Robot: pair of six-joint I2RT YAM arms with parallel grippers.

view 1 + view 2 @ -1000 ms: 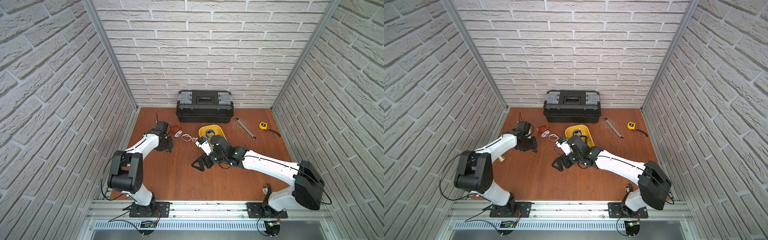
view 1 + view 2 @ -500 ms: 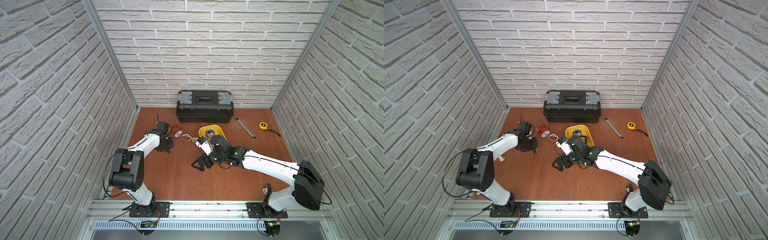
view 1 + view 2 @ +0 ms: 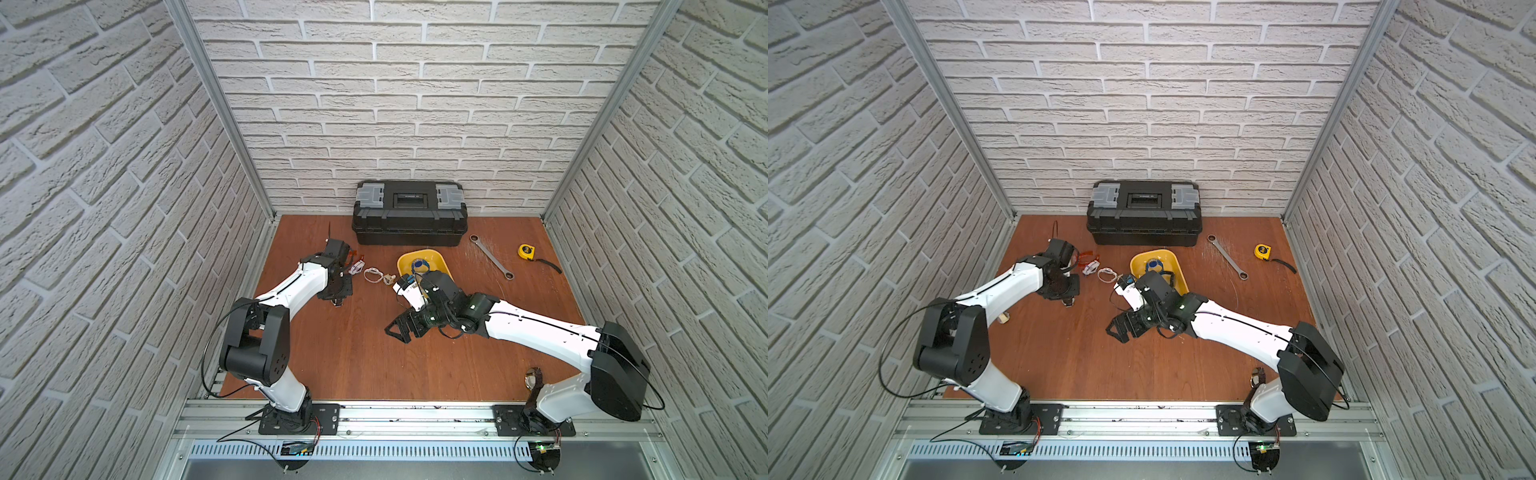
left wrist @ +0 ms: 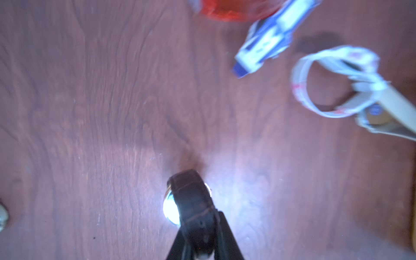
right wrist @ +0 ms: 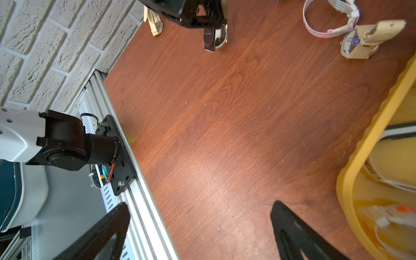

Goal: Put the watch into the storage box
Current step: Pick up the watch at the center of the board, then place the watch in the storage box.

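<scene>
Being clamped by its strap in the left pincer [image 4: 198, 231], the watch [image 4: 191, 198] is seen well apart from the storage box [image 3: 437, 261]; the right pincer [image 5: 200, 208] is spread wide. Any writing on its round case is lost in glare.

toolbox [image 3: 409, 218]: centre back of the desk [image 3: 353, 365], against the rear wall.
storage box [image 3: 439, 259]: on the desk just in front of the toolbox, with several items lying in it.
wrench [image 3: 491, 262]: right of the storage box.
tape measure [image 3: 525, 250]: right of the wrench, near the right wall.
loose watch [image 3: 388, 278]: just left of the storage box, with a strap loop [image 3: 373, 274] beside it, further left.
watch [image 4: 191, 198]: in the left end effector [image 3: 338, 300], left of and in front of the strap loop.
wall-side watch [image 5: 155, 24]: on the desk by the left wall, left of the watch.
right end effector [image 5: 200, 213]: over bare desk, in front of the storage box and to its left, well apart from the watch.
</scene>
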